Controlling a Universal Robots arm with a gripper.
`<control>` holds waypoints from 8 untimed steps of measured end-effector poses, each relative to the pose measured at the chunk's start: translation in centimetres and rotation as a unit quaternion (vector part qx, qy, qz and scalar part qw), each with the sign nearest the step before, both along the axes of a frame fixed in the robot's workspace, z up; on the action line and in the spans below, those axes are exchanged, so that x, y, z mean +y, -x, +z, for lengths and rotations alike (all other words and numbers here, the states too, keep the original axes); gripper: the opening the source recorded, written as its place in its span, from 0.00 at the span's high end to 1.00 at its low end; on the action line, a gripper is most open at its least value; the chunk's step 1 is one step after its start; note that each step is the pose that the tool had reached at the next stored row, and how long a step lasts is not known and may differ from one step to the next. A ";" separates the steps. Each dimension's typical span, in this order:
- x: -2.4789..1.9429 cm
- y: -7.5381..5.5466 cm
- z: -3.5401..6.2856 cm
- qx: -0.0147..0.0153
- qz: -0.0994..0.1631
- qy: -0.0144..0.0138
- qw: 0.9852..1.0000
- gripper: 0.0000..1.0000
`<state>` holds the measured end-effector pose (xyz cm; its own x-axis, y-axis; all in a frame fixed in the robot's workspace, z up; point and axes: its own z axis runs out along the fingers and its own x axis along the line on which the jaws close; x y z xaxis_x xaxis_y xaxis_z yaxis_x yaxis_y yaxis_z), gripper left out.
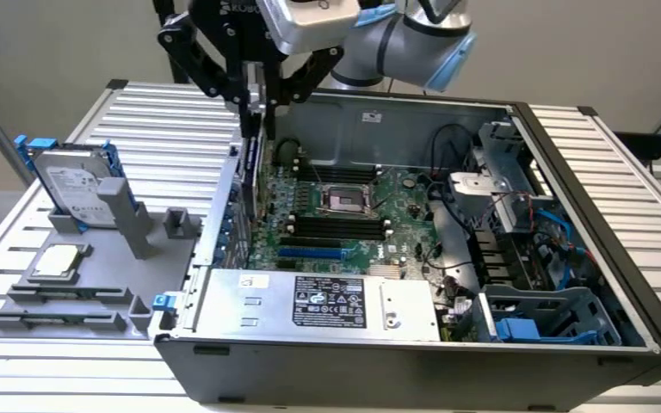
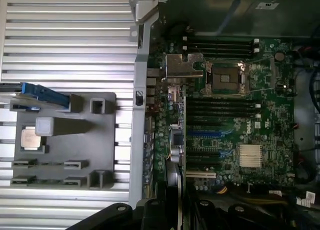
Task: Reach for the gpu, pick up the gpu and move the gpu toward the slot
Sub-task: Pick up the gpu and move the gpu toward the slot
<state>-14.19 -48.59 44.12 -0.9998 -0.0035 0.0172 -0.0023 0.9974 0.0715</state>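
Above the motherboard [image 1: 342, 215] I have the gpu [image 2: 180, 140] clamped edge-on in the claw [image 1: 257, 96], its long axis running across the expansion slots [image 2: 202, 132] directly beneath, bracket [image 2: 184, 67] end nearest the far side wall of the case [image 1: 423, 370].

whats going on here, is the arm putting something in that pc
Yes. The robot arm's gripper holds the gpu, a thin card seen edge-on with its silver bracket leading, above the motherboard inside the open computer case. It hangs over the expansion slots, not yet seated. The hard drive and processor chip sit on the grey fixture outside.
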 end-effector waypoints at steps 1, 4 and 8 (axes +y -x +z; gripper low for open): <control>-0.02 -0.5 0.00 0.001 0.000 0.000 1.000 0.74; -0.06 -1.8 -0.01 0.005 0.000 0.000 1.000 0.74; -0.07 -3.6 -0.14 0.009 0.000 0.002 1.000 0.74</control>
<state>-10.55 -48.66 43.98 -0.9994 -0.0034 0.0358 -0.0010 0.9977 0.0679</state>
